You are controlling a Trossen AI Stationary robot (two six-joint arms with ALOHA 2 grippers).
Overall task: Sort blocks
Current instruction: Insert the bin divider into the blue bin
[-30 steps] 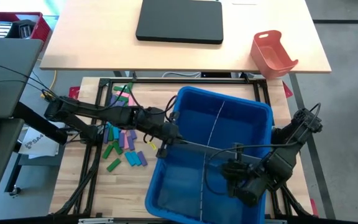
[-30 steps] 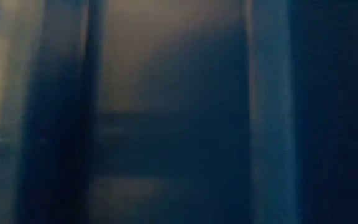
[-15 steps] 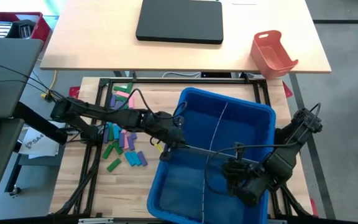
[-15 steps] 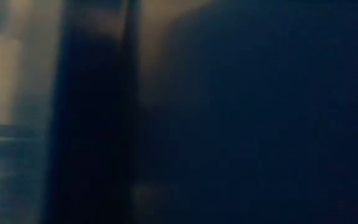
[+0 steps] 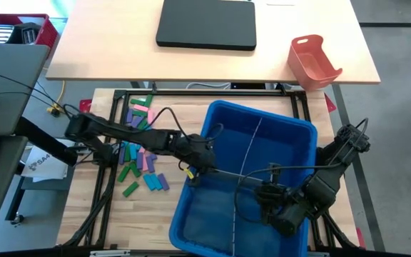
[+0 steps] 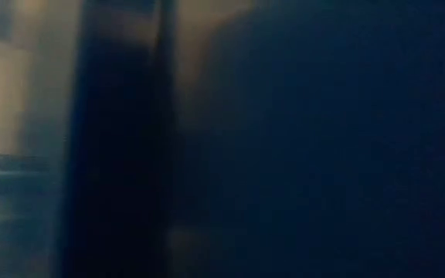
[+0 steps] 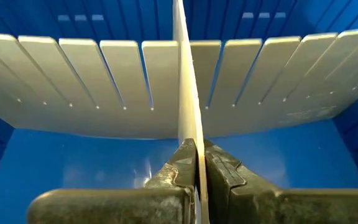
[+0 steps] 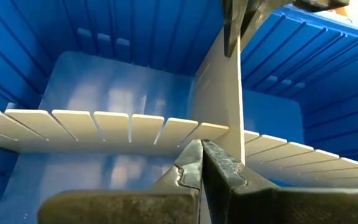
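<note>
while the blocks (image 5: 138, 153) lie loose on the wooden table (image 5: 184, 114), both grippers work inside the blue bin (image 5: 291, 132). the blocks are small flat pieces in green, pink, purple and blue. most make a heap on the table just left of the bin, partly under the left arm; a few green and pink ones lie a little farther back, and one green, two blue and one purple piece lie nearer the front edge. none of them shows inside the bin.

the left gripper (image 5: 198, 170) reaches over the bin's left wall. its fingers (image 7: 178, 167) are pressed together on the edge of a thin grey divider sheet (image 7: 188, 106), which stands upright and crosses a second, slotted sheet (image 7: 73, 81). the right gripper (image 5: 268, 193) is at the top of the sheets, toward the bin's front right, and its fingers (image 8: 191, 163) are also pinched on a sheet edge (image 8: 219, 93) where the two sheets meet. from the high view the sheets show as thin pale lines in the bin.

compared with one second ago, the left gripper has moved down, and the bin has shifted slightly with it. the right arm has not changed place. the low view is now almost all dark blue, blocked by the bin; earlier a lighter strip showed there.
</note>
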